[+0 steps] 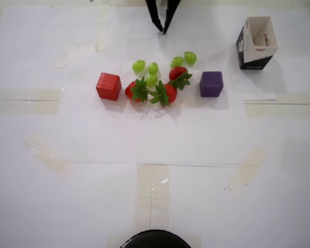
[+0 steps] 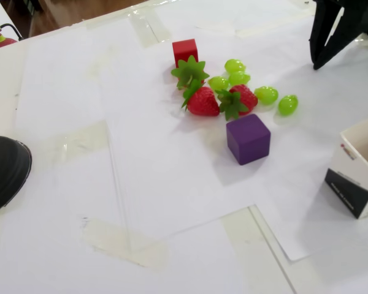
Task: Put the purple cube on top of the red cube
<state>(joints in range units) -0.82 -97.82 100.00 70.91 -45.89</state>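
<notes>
Red cube [image 1: 108, 86]: sits flat on the white paper at the left end of the row in the overhead view, nothing on its top face, which leaves it free to take the other block.
Strawberries [image 1: 154, 90]: three of them with green leaves, bunched between the two cubes, the leftmost just beside the red cube; to my eye they make a sideways slide across the row a poor choice, so the carry would want height.
Grapes [image 1: 153, 68]: a loose scatter of green ones behind the strawberries, on the arm's side of the row.
Jaws [image 1: 161, 29]: the dark gripper hangs at the top edge of the overhead view, behind the grapes, well apart from both cubes; its two fingers taper to a narrow gap at the tips and grip nothing.
Purple cube [image 1: 211, 83]: rests flat on the paper at the right end of the row, just beside the rightmost strawberry, sides bare and reachable from above.
Box [image 1: 256, 42]: open black-and-white carton, right of the purple cube and further back, clear of it.
Stage: as I judge it, the reach towards the purple cube has not begun.
</notes>
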